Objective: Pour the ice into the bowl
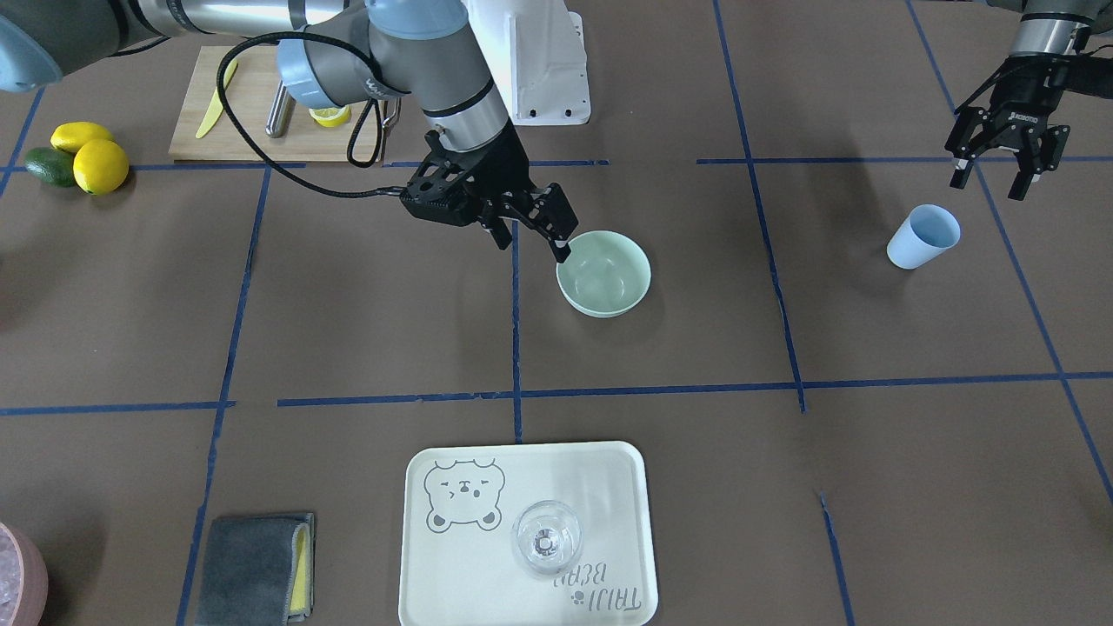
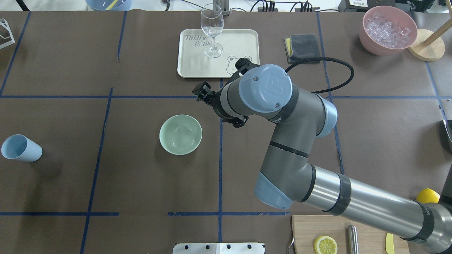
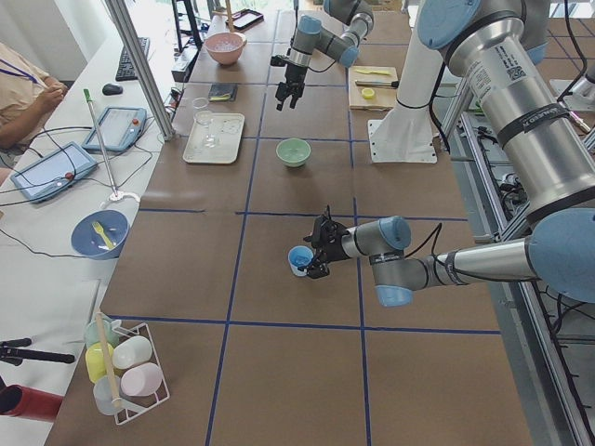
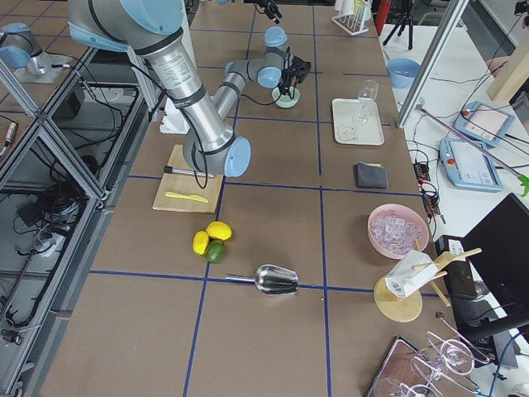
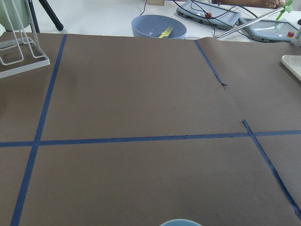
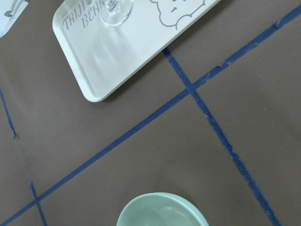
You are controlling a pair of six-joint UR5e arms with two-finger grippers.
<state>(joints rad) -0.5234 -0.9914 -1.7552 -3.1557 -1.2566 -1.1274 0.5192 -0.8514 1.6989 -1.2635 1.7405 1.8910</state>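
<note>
Overhead exterior view puts the bowl (image 2: 168,141) upright on the tabletop (image 2: 141,183), a little left of the frame's centre, inside one of the squares marked by blue tape. It stands alone, well apart from the other things. Its pale green inside shows a few faint glints, and I cannot tell whether these are the ice or only reflections.

From the front-facing camera, my right claw (image 1: 532,245) hangs just beside the bowl, on its left in that frame. The fingers are spread wide with nothing between them, and one fingertip (image 1: 563,252) overlaps the bowl's rim in the picture. I cannot tell whether it touches. The right wrist camera looks down past the bowl's rim at the bottom edge of its frame.

My left claw (image 1: 987,184) is at the upper right of the front-facing frame, its fingers also parted and holding nothing. The light blue cup (image 1: 923,236) sits just below it in the picture, apart from the fingers, its mouth showing a plain blue inside.

Near the top edge of the overhead frame lies a cream tray (image 2: 240,38) printed with a bear, with a wine glass (image 2: 212,24) standing on it. Right of the tray is a folded grey cloth (image 2: 303,46), and in the upper right corner a pink container (image 2: 374,49) full of icy lumps
</note>
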